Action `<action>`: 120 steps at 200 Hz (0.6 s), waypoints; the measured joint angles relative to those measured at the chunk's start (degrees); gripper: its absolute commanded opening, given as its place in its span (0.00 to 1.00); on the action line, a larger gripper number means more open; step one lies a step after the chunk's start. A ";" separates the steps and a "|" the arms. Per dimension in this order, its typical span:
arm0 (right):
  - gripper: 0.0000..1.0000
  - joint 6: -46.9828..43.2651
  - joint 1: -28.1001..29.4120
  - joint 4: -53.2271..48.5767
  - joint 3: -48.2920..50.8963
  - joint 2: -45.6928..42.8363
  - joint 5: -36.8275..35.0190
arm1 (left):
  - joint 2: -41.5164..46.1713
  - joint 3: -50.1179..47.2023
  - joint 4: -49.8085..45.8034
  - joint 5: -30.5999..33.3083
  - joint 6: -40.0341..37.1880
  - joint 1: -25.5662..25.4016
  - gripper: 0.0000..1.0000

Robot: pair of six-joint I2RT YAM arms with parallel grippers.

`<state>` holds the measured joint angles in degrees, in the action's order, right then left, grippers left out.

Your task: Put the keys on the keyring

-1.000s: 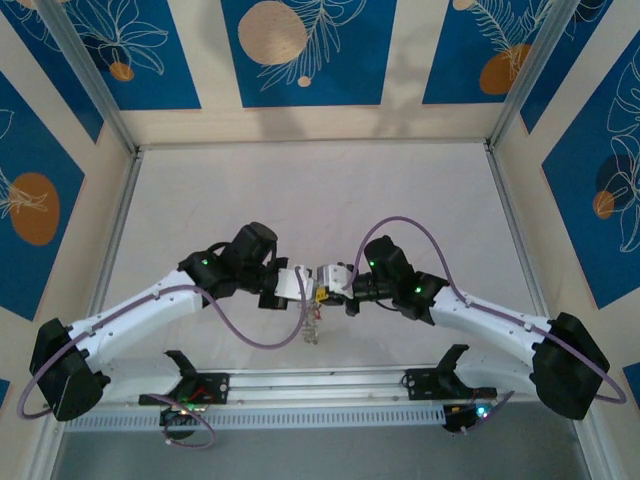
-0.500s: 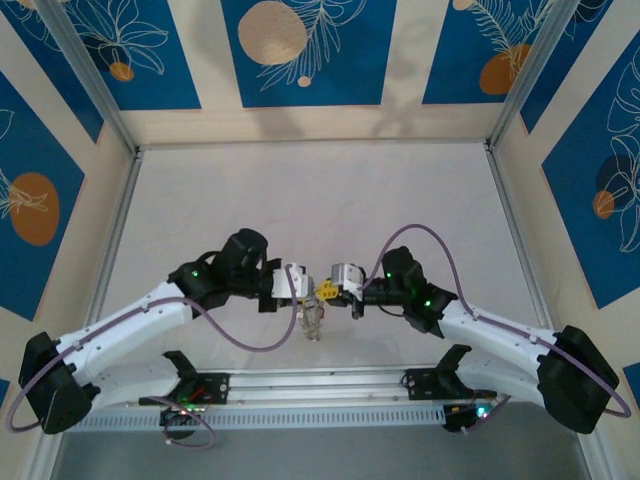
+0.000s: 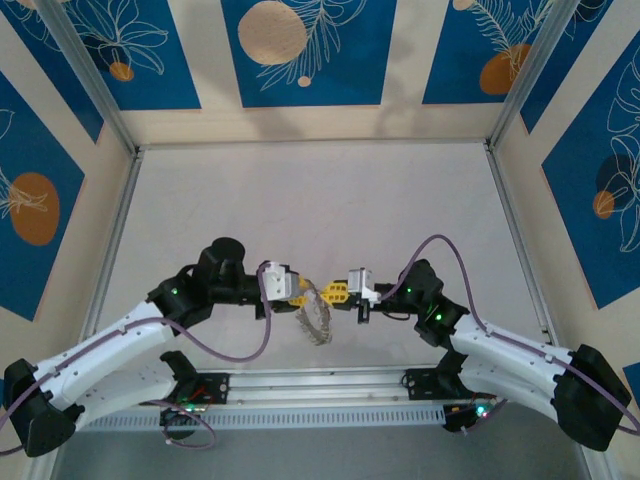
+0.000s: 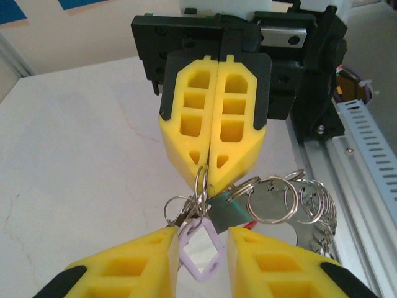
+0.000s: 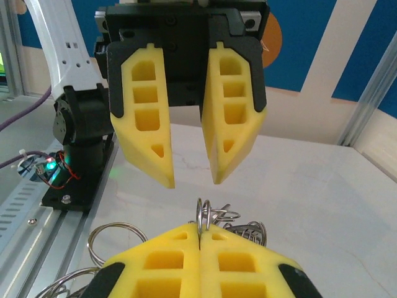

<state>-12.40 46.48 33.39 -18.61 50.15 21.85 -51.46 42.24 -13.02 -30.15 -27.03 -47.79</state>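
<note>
The right hand [image 5: 200, 231] is clenched tight, its yellow fingers pressed together on a thin loop at the edge of the keyring [image 3: 315, 318]. The rest of the ring hangs below it in a bunch of silvery loops. Facing it tip to tip, the left hand [image 5: 192, 181] is partly open and grips nothing. The lilac key [image 4: 201, 247] dangles just below the pinch, in the gap between the left fingers; whether it touches them I can't tell. Both hands meet above the near middle of the pale table [image 4: 74, 155], close to the rail [image 3: 320, 385] where the arms are bolted.
</note>
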 measured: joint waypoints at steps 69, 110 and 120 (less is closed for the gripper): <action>0.00 0.28 1.73 2.25 0.00 0.83 -0.68 | -3.52 0.57 1.46 -2.97 -0.94 -0.63 0.21; 0.00 0.42 2.10 1.64 0.04 1.44 -1.18 | -4.68 0.61 1.49 -2.40 -2.45 -0.79 0.01; 0.00 0.37 2.10 1.49 0.04 1.44 -1.55 | -4.46 0.59 1.42 -1.79 -2.89 -0.79 0.00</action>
<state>-12.03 48.58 34.87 -18.57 51.59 20.29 -55.92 42.83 -11.60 -31.94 -29.91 -48.58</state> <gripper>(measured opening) 0.056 0.036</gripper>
